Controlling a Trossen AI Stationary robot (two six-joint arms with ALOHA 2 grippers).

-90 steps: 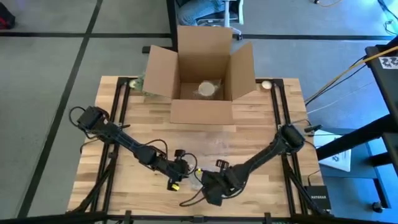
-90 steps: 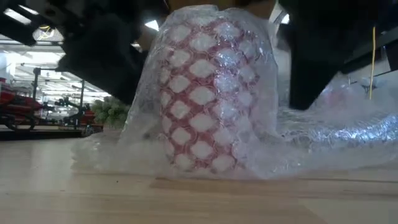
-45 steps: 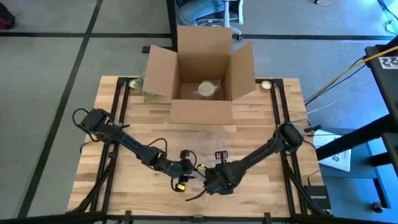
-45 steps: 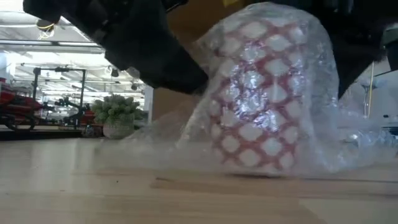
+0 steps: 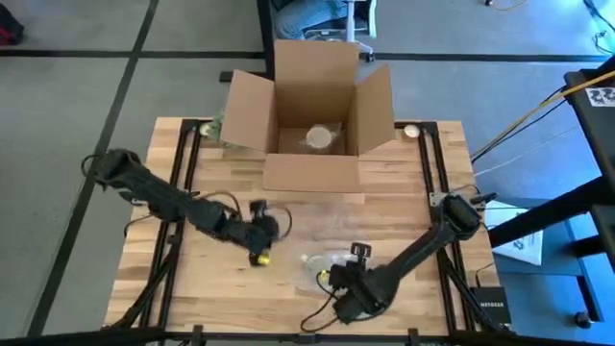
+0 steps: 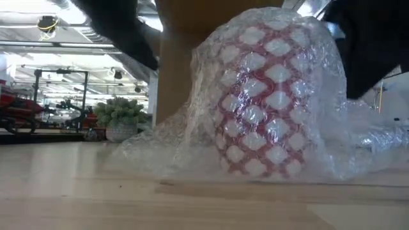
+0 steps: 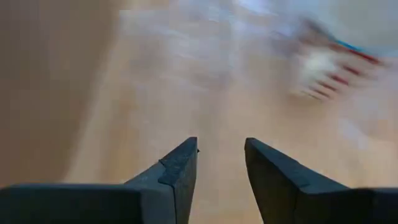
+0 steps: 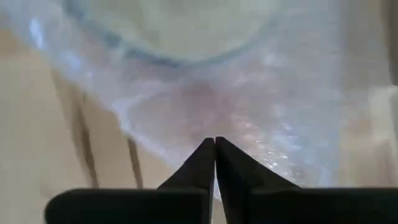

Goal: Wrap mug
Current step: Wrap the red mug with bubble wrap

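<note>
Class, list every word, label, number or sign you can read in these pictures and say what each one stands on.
"NETGEAR", only just legible, on the small black box at the table's front right corner.
Black-and-white square marker on the dark frame at far right: a pattern, no words.
White paper sheet with dark marks: too small to read.
Nothing else legible.

An open cardboard box stands at the far middle of the wooden worktop, its four flaps spread outward. Inside it lies a pale round item, too small to identify. A small potted plant sits at the far left corner of the worktop, just beside the box's left flap. Near the far right corner rests a small round pale object. Grey floor surrounds the worktop.
</note>
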